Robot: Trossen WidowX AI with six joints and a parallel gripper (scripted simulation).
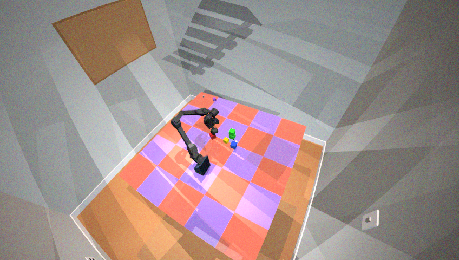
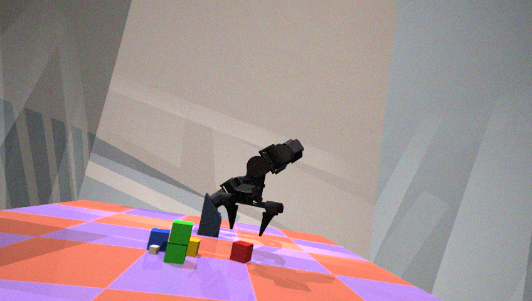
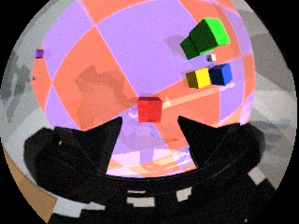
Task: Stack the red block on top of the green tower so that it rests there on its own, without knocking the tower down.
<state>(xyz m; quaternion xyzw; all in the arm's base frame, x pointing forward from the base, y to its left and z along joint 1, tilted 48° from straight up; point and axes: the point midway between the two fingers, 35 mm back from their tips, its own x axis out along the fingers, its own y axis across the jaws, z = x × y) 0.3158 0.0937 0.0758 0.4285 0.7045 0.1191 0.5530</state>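
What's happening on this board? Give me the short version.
A single robot arm has its hand open and empty, poised above the red block, which sits on the checkered floor. In the wrist view the block lies between the two fingers, not yet gripped. The green tower, two blocks high, stands upright nearby, with yellow, blue and small white blocks beside it.

Matte black arm (image 1: 184, 135), pointed hand (image 2: 248, 223) fingers
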